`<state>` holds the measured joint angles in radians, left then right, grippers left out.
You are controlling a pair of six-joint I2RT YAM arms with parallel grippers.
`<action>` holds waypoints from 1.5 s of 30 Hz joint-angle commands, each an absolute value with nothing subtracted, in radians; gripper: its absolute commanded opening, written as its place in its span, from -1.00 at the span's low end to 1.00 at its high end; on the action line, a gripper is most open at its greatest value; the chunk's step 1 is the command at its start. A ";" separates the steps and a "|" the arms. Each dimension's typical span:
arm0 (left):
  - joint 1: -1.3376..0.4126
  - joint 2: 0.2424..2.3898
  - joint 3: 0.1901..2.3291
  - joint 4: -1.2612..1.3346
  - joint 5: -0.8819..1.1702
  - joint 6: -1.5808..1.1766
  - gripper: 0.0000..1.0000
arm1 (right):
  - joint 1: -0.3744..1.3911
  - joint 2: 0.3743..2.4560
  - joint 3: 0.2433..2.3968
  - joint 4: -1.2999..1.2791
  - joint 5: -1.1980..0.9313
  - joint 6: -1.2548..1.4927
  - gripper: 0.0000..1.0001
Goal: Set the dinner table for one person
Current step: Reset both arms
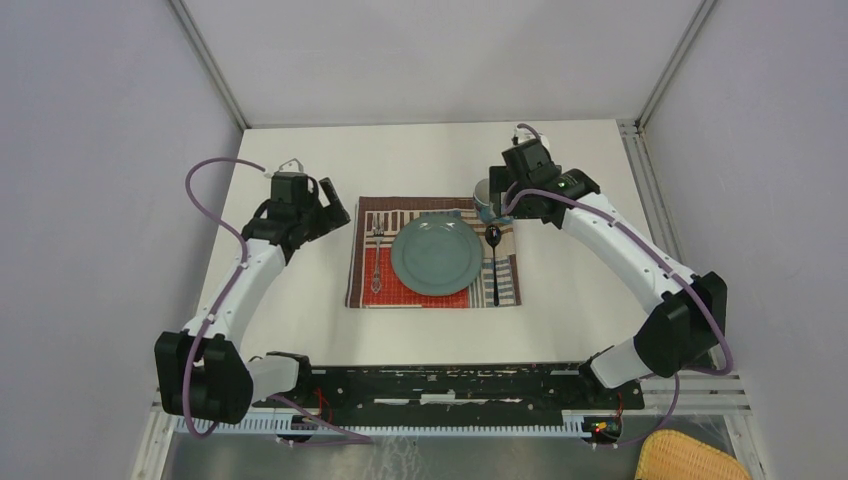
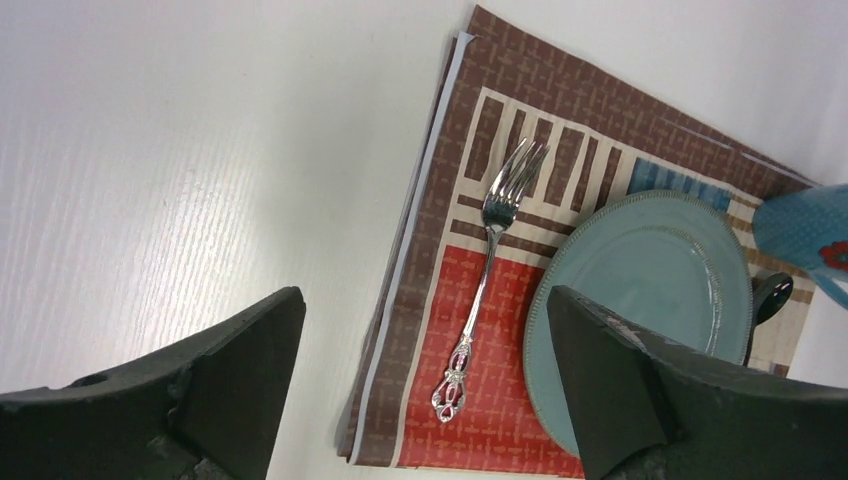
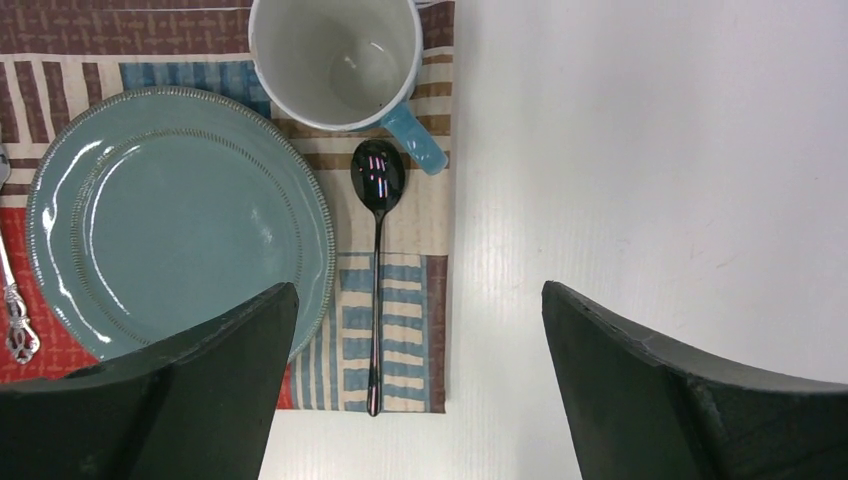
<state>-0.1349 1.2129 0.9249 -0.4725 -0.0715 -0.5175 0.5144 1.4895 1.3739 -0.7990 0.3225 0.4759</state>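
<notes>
The white dinner table holds a striped patchwork placemat. On the placemat lie a teal plate, a silver fork to its left and a dark spoon to its right. A blue mug with a white inside stands upright at the mat's far right corner, above the spoon. My left gripper is open and empty, above the mat's left edge near the fork. My right gripper is open and empty, above the mat's right edge by the spoon; in the top view the right gripper partly hides the mug.
Metal rails and grey walls enclose the table on three sides. A black bar with the arm bases runs along the near edge. A yellow woven basket sits below the table's near right corner.
</notes>
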 commanded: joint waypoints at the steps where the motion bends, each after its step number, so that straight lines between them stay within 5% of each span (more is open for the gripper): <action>1: -0.131 1.219 0.994 -0.483 -0.135 -0.469 0.99 | 0.514 1.468 1.415 -0.730 0.382 0.416 0.96; 8: -0.131 1.233 1.040 -0.550 -0.249 -0.482 0.85 | 0.513 1.474 1.461 -0.741 0.426 0.397 0.96; 13: -0.131 1.198 1.040 -0.541 -0.278 -0.446 0.99 | 0.511 1.369 1.340 -0.561 0.404 0.321 0.96; 32: -0.133 1.039 0.944 -0.370 -0.325 -0.280 0.99 | 0.511 1.478 1.402 -0.661 0.537 0.374 0.96; 45: -0.130 1.174 0.733 0.027 -0.349 -0.165 0.99 | 0.511 1.180 0.984 -0.238 0.645 0.180 0.96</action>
